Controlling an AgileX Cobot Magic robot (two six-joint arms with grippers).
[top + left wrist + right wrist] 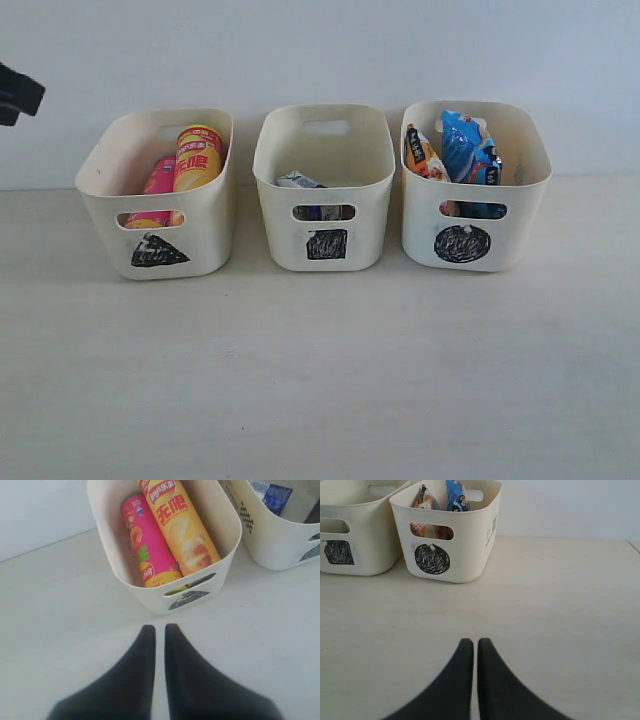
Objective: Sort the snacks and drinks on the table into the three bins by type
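— Left pincer (159, 630): pressed together, empty, above bare surface (55, 610). Just ahead, triangle bin (105, 530) holding two chip cans (182, 535).
— Right pincer (471, 642): same, closed, empty. Circle bin (470, 535), two bags (456, 495) inside; open room alongside.
— Exterior: three bins (325, 155) abreast near the wall; wide bare surface in front.

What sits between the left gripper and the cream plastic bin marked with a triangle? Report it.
Nothing: the left wrist view shows only bare pale beige table between the left gripper and the triangle-marked cream plastic bin.
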